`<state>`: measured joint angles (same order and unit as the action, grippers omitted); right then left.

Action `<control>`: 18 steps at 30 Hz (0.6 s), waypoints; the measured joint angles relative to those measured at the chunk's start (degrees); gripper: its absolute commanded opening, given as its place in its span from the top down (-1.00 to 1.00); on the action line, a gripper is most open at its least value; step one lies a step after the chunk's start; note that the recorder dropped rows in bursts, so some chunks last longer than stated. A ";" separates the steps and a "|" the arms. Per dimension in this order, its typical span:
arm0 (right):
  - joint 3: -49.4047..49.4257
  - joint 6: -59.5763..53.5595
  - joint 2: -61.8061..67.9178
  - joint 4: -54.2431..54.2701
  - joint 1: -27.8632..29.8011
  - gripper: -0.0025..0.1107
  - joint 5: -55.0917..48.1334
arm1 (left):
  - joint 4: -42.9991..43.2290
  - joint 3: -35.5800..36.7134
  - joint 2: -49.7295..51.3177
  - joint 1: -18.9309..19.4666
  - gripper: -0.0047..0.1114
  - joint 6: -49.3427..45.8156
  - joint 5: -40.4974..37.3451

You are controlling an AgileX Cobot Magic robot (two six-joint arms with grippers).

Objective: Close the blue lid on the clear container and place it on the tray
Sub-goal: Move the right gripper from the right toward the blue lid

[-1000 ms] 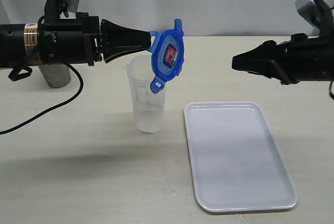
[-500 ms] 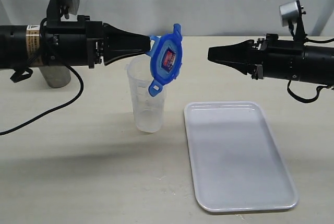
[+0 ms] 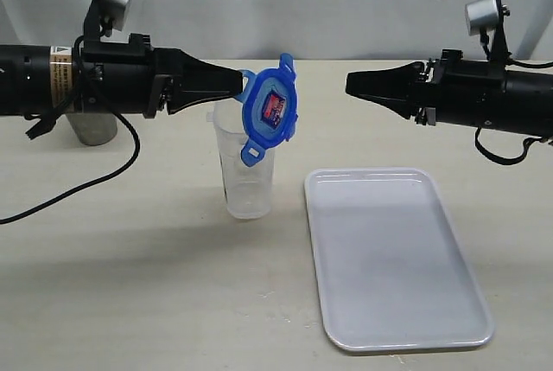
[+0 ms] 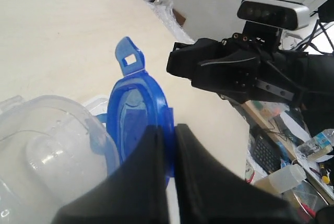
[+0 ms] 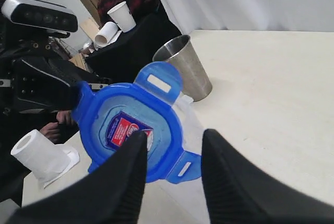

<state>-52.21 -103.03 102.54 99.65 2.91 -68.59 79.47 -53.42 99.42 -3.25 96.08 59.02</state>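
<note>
The blue lid point(image 3: 270, 110) hangs on edge, tilted, just above the rim of the clear container point(image 3: 246, 172), its red-and-blue label facing right. My left gripper point(image 3: 240, 84) is shut on the lid's edge; the left wrist view shows the lid point(image 4: 138, 109) pinched at the left gripper point(image 4: 168, 127), with the container's open mouth point(image 4: 47, 151) beside it. My right gripper point(image 3: 350, 86) points at the lid from the right, apart from it. In its own view the right gripper point(image 5: 175, 135) stands open in front of the lid point(image 5: 130, 125). The tray point(image 3: 397, 259) lies at the front right.
A grey steel cup point(image 3: 91, 127) stands behind the left arm at the far left, and shows in the right wrist view as the cup point(image 5: 185, 65) beyond the lid. A black cable point(image 3: 104, 176) trails over the table on the left.
The left gripper has carried the lid slightly down and left, closer over the container. The right arm swung in toward the lid a second ago and has since held still.
</note>
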 measured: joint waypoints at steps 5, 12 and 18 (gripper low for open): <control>0.00 -3.22 -3.62 0.00 -6.37 0.36 9.17 | -2.14 0.00 0.00 0.00 0.92 -1.22 0.00; 0.00 -7.34 -12.03 -0.10 -15.74 0.37 32.52 | -2.63 0.00 0.00 0.00 0.92 -1.47 0.00; -0.09 -8.87 -17.67 -0.07 -22.81 0.37 44.57 | -2.63 0.00 0.00 0.56 0.92 -2.49 0.00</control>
<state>-52.30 -111.89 84.87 99.57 -19.90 -24.02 76.85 -53.42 99.42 -2.69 93.59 59.02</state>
